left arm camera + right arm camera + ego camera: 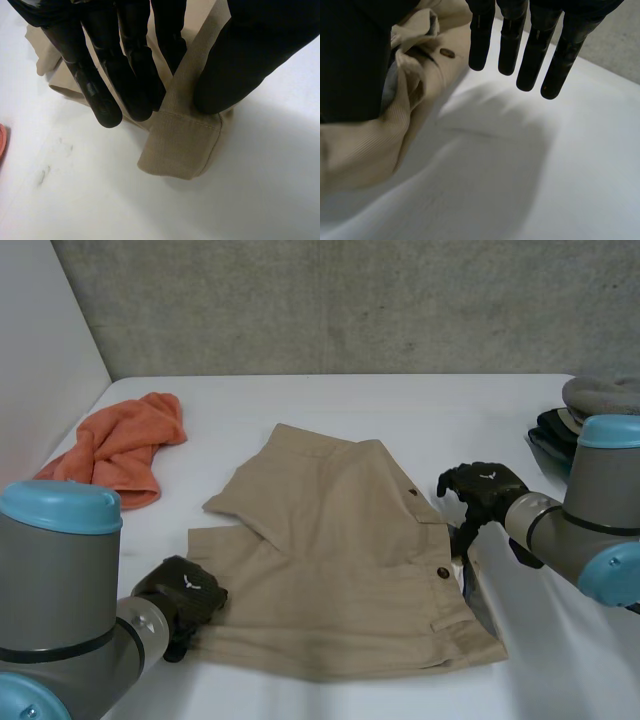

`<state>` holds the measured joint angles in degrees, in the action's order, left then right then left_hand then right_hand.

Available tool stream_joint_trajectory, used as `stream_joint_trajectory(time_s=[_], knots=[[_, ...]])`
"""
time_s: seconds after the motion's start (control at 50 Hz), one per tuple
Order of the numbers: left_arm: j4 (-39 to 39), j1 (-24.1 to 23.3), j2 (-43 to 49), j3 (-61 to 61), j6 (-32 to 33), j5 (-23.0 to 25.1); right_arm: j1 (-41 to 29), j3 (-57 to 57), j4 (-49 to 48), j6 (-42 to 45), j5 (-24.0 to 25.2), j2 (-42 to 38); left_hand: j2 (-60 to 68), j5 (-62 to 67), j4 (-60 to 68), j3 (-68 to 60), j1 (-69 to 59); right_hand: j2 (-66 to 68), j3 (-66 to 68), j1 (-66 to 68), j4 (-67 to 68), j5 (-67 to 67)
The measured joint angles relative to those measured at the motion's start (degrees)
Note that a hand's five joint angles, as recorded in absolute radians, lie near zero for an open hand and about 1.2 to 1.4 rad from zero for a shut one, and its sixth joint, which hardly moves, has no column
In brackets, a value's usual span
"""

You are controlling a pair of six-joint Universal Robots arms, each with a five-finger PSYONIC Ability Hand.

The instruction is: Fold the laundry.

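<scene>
1. Lying rumpled in the middle of the smooth white worktop (300,400): beige twill shorts (340,560). Finely ribbed weave, broad and roughly square in outline, with one flap folded over on the far-left side. Two small brown buttons (442,572) set along the right edge.
2. Pinching the near-left corner of the shorts: black, glossy left robot hand (188,592). Thumb (240,60) pressed on the front of a stitched edge band, long straight fingers (107,107) behind the cloth, so closed on the fabric. Doubled corner of cloth sticking out just past the fingertips, close over the worktop; touching it or not, cannot tell.
3. Sitting at the right edge of the shorts, near the farther button: black right robot hand (485,488). Fingers (530,55) straight and slightly spread over bare worktop, apart from the cloth, gripping nothing. Bunched, corded fold of the shorts just beside the thumb side of the palm.
4. Heaped at the far-left of the worktop, well apart from the shorts: crumpled orange terry towel (120,445), soft and lumpy.
5. Stacked at the far-right edge, beyond the right arm: dark folded pile (555,430) with a rounded grey piece (600,392) on top.
</scene>
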<state>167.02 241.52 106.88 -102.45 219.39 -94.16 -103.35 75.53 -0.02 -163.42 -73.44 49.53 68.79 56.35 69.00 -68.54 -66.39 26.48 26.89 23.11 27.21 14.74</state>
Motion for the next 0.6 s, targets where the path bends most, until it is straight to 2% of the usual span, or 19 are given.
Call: stream_joint_trajectory(time_s=[0.28, 0.52, 0.54, 0.56, 0.6], knots=[[-0.03, 0.15, -0.16, -0.95, -0.25, -0.12, -3.11, -7.25, -1.45, -5.29, -0.26, -3.95, 0.0, 0.0, 0.0, 0.0, 0.0, 2.82, 2.61, 1.71, 2.22, 3.27], [-0.05, 0.42, -0.18, -1.22, -0.28, -1.11, -3.39, -12.36, -1.46, -5.52, -0.43, -8.53, 0.0, 0.0, 0.0, 0.0, 0.0, 6.78, 6.28, 5.15, 5.73, 4.81], [-0.05, 0.45, -0.18, -1.27, -0.28, -1.87, -3.33, -14.34, -1.62, -5.62, -0.61, -10.38, 0.0, 0.0, 0.0, 0.0, 0.0, 14.45, 14.01, 12.21, 13.58, 10.59], [-0.04, 0.45, -0.18, -1.28, -0.28, -1.98, -3.32, -14.61, -1.65, -5.68, -0.73, -10.57, 0.0, 0.0, 0.0, 0.0, 0.0, 14.45, 14.01, 12.21, 13.58, 10.59], [-0.04, 0.47, -0.18, -1.34, -0.27, -2.38, -3.24, -16.25, -1.92, -6.31, -2.16, -11.43, 0.0, 0.0, 0.0, 0.0, 0.0, 25.54, 24.89, 21.57, 24.53, 18.7]])
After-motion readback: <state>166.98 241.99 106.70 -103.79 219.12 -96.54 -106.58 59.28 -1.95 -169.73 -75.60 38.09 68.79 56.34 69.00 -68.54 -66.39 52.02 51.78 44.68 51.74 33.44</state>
